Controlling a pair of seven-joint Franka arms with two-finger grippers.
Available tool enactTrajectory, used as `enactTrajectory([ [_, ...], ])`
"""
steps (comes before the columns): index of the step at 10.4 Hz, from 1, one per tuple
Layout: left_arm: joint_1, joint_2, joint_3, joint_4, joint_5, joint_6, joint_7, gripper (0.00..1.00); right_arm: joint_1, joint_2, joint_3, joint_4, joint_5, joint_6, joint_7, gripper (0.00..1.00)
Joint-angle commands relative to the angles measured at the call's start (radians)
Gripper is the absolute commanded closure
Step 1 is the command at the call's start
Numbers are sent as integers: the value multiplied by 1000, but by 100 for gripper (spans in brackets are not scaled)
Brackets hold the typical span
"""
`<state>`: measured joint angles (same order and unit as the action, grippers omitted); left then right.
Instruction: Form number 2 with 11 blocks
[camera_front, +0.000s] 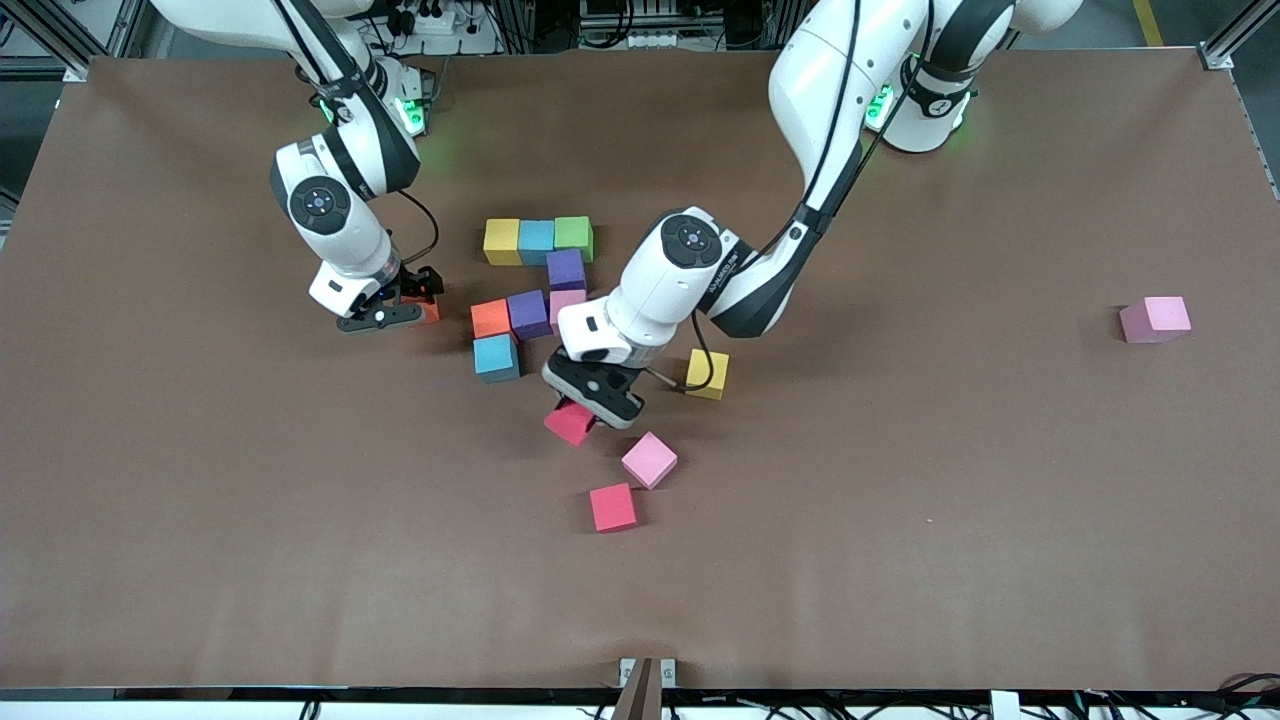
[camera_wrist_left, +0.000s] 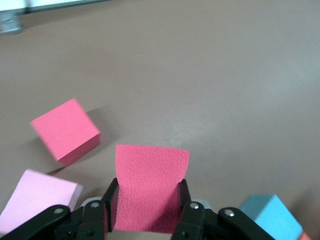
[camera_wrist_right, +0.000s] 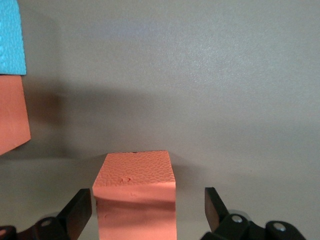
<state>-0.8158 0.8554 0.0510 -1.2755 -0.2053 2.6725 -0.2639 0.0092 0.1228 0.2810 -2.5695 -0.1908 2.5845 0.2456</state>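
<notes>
Around the held red block (camera_front: 570, 422): loose pink block (camera_front: 650, 459) and another red block (camera_front: 612, 507) lie just beside, nearer the front camera.
Left arm's end: open table (camera_front: 950, 500), only one pink cube (camera_front: 1156, 319).
Part-built number 2 (camera_front: 535, 285): left gripper (camera_front: 592, 400) crowds it; yellow cube (camera_front: 707, 373) close by.
Right gripper (camera_front: 395, 305): open fingers straddle an orange block (camera_wrist_right: 135, 197), apparently not touching.

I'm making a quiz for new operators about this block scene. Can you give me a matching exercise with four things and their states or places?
Things:
1. left tool
2. right tool
3. yellow block
4. lone pink block

States:
A. open around an orange block
B. toward the left arm's end of the table
C. shut on a red block
D. end of the top row, beside a blue block

Pairs: 1-C, 2-A, 3-D, 4-B
</notes>
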Motion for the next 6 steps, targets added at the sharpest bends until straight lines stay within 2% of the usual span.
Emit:
enactTrajectory([
  [1,-63,-1,108,1,71,-84,-266,100,-18,-32,9,-37,22,22,-28,3],
  [2,-63,-2,127,5,105,-127,-370,100,-18,-32,9,-43,22,23,-26,71],
  [3,-65,-6,142,11,137,-194,-480,100,-18,-32,9,-58,22,55,-25,100],
  [4,-65,-6,145,22,142,-242,-600,100,-20,-31,7,-84,22,109,-25,100],
  [6,-106,-9,161,24,144,-292,-778,100,-18,-31,7,-86,22,114,-26,100],
])
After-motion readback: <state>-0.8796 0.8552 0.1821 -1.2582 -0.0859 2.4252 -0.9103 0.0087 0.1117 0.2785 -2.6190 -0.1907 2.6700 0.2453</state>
